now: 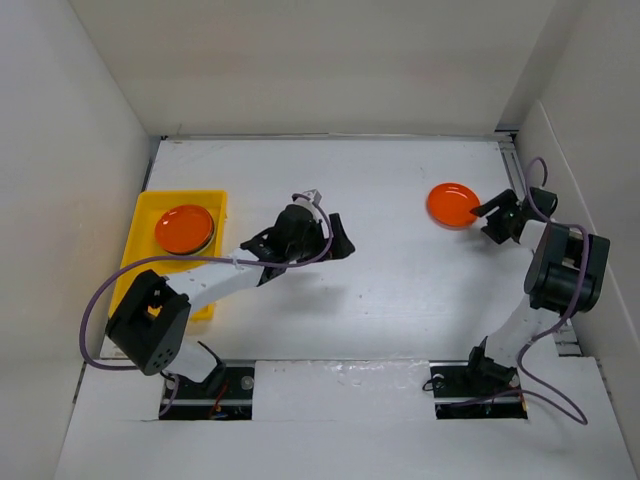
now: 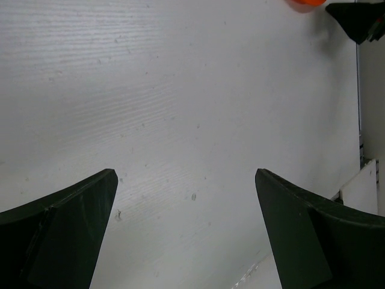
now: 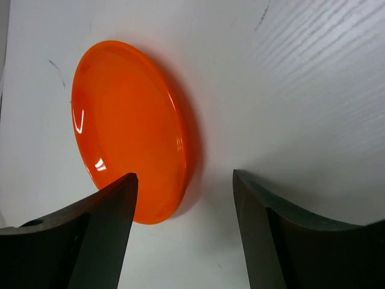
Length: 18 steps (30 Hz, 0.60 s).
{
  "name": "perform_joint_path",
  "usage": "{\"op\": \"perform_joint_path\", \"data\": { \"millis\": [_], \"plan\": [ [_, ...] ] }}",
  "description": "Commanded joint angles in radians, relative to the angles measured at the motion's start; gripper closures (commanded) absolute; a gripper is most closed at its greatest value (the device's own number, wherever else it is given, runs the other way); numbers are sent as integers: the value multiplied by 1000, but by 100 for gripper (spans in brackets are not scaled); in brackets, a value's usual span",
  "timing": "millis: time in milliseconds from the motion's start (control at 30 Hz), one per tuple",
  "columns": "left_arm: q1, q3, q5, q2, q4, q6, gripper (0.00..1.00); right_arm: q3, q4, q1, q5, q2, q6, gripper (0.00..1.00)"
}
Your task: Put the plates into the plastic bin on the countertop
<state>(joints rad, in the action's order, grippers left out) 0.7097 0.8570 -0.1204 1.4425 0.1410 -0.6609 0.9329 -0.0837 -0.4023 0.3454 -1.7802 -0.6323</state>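
Note:
An orange plate (image 1: 452, 204) lies flat on the white countertop (image 1: 400, 270) at the right; it fills the left of the right wrist view (image 3: 129, 126). My right gripper (image 1: 482, 220) is at its right edge, open. The plate's near rim lies just inside the left finger (image 3: 108, 229), and bare countertop shows between the fingers (image 3: 184, 174). The yellow plastic bin (image 1: 212, 205) sits at the left with another orange plate (image 1: 184, 228) on top inside it. My left gripper (image 1: 335, 225) hangs open over the middle of the countertop, with nothing between its fingers (image 2: 186, 174).
White walls close in the countertop on the left, back and right. A metal rail (image 1: 515, 170) runs along the right edge beside my right arm. A raised white ledge (image 1: 340, 375) crosses the front by the arm bases.

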Motion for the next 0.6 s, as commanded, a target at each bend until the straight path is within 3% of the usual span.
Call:
{"op": "perform_joint_path", "data": {
  "millis": [0, 167, 567],
  "plan": [
    [-1, -42, -42, -30, 86, -23, 0, 44, -63, -1, 90, -48, 14, 30],
    [-1, -52, -44, -30, 68, -23, 0, 113, -19, -1, 101, -105, 0, 40],
    [-21, -23, -4, -51, -15, -23, 0, 230, 76, 36, 144, -205, 22, 95]
  ]
}}
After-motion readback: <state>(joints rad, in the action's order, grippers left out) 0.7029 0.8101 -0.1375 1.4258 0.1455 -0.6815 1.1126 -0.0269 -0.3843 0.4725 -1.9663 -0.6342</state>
